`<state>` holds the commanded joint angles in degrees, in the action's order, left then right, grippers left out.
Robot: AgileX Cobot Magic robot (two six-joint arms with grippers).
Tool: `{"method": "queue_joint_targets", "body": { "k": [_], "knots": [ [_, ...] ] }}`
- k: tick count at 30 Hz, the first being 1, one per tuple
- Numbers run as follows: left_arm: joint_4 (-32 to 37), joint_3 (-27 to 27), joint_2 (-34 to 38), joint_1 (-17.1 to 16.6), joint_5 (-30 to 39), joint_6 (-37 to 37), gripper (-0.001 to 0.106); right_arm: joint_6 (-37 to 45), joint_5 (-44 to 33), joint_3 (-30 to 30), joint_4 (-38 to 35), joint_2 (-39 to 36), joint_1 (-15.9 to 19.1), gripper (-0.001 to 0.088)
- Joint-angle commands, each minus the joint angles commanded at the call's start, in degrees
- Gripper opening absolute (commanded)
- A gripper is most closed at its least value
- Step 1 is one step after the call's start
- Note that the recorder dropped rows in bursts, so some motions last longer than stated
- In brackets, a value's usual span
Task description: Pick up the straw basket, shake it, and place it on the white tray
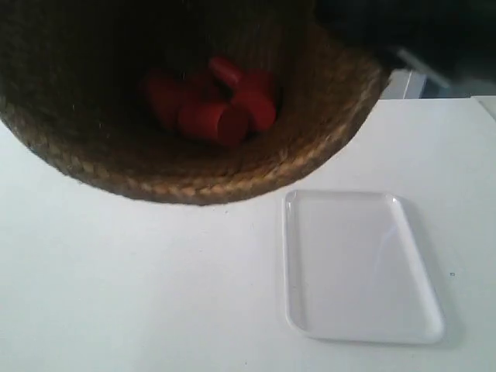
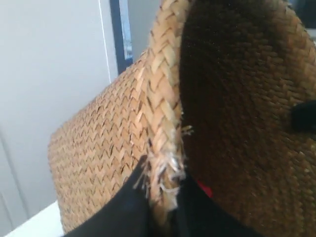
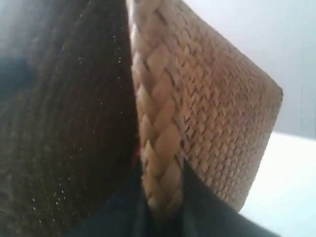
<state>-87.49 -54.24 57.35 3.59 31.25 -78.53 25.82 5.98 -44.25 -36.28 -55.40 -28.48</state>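
Observation:
The straw basket (image 1: 232, 167) hangs high and close to the exterior camera, its braided rim filling the top of that view. Several red cylinders (image 1: 213, 105) lie inside it. The white tray (image 1: 360, 267) lies flat on the table below and to the exterior view's right of the basket, with nothing on it. My left gripper (image 2: 160, 197) is shut on the frayed braided rim (image 2: 165, 98), one black finger on the basket's outside and one inside. My right gripper (image 3: 163, 197) is shut on the rim (image 3: 155, 98) the same way. Only my right arm shows in the exterior view.
The white table (image 1: 116, 294) spreads under the basket and round the tray. A pale box stands at the back right. A light wall (image 2: 49, 74) and a dark window post (image 2: 118, 34) lie behind the basket.

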Motion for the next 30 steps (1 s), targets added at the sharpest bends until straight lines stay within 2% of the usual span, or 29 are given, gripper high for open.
{"method": "queue_joint_targets", "body": {
  "k": [1, 2, 3, 4, 5, 7, 8, 10, 12, 13, 15, 18, 20, 22, 24, 26, 28, 29, 30],
  "knots": [
    [-0.14, -0.01, 0.64, 0.0, 2.11, -0.6, 0.0, 0.93, 0.06, -0.05, 0.0, -1.95, 0.61, 0.0],
    [0.96, -0.97, -0.89, 0.0, 5.05, 0.41, 0.0, 0.93, -5.39, -2.0, 0.0, -0.48, 0.46, 0.0],
    [1.85, -1.94, -4.17, 0.0, 7.1, 0.48, 0.0, 0.93, -14.41, -5.37, 0.0, 3.71, -0.16, 0.0],
    [1.84, -2.21, -6.42, 0.0, 6.64, 0.36, 0.0, 0.93, -18.92, -7.12, -0.2, 6.36, -0.91, 0.0],
    [2.0, -1.49, -7.19, 0.0, 5.53, -0.94, 0.0, 0.93, -18.49, -5.95, 0.03, 7.42, -1.43, 0.0],
    [0.59, 2.94, -4.15, 0.0, -0.58, -1.58, 0.0, 1.32, -4.14, 1.02, 0.34, 2.58, -1.43, 0.0],
    [1.35, 3.5, -3.08, 0.0, -1.11, -0.61, 0.0, 2.79, -1.43, 2.44, 0.34, -0.42, -1.43, 0.0],
    [4.37, 1.04, -6.08, 0.0, 4.04, 0.56, 0.0, 2.33, -11.5, -0.65, 0.34, 0.7, -1.15, 0.0],
    [6.74, -1.32, -9.87, 0.0, 5.68, 1.61, 0.0, 2.01, -17.07, -3.74, -1.22, 4.55, -2.28, 0.0],
    [7.17, -1.75, -11.52, 0.0, 4.64, 2.77, 0.0, 1.89, -17.63, -4.15, -2.27, 6.07, -2.9, 0.0],
    [7.45, -0.22, -12.56, 0.0, 1.99, 3.02, 0.0, 2.17, -12.94, -2.12, -2.05, 6.16, -3.44, 0.0],
    [6.91, 5.11, -7.61, 0.0, -3.39, 1.75, 0.0, 2.53, -0.75, 2.84, -2.23, -1.4, -3.44, 0.0],
    [7.76, 4.71, -6.86, -0.09, -0.81, 3.44, 0.0, 1.32, -5.26, 0.9, -2.86, -2.61, -3.09, 0.0],
    [9.9, 2.09, -10.57, -0.09, 3.04, 3.3, 0.0, 1.05, -13.75, -2.92, -2.86, 1.54, -3.5, 0.0],
    [10.02, 0.56, -12.93, 0.03, 2.33, 3.68, 0.0, 1.05, -16.72, -5.45, -2.86, 5.6, -5.0, 0.0],
    [9.24, 2.07, -13.02, 0.03, -1.41, 3.95, 0.0, 1.57, -10.25, -3.14, -1.11, 6.69, -5.8, 0.0],
    [6.87, 5.56, -9.3, 0.03, -4.03, 3.05, 0.0, 2.35, 0.41, 1.63, -0.69, 2.54, -5.8, 0.0],
    [6.86, 6.33, -7.83, 0.03, -4.17, 2.94, 0.0, 3.87, 3.79, 2.73, -0.69, 0.43, -5.65, 0.0],
    [6.86, 6.19, -7.25, 0.03, -3.35, 3.64, 0.0, 4.22, 3.89, 2.88, -1.08, -0.83, -5.54, 0.0]
  ]
}}
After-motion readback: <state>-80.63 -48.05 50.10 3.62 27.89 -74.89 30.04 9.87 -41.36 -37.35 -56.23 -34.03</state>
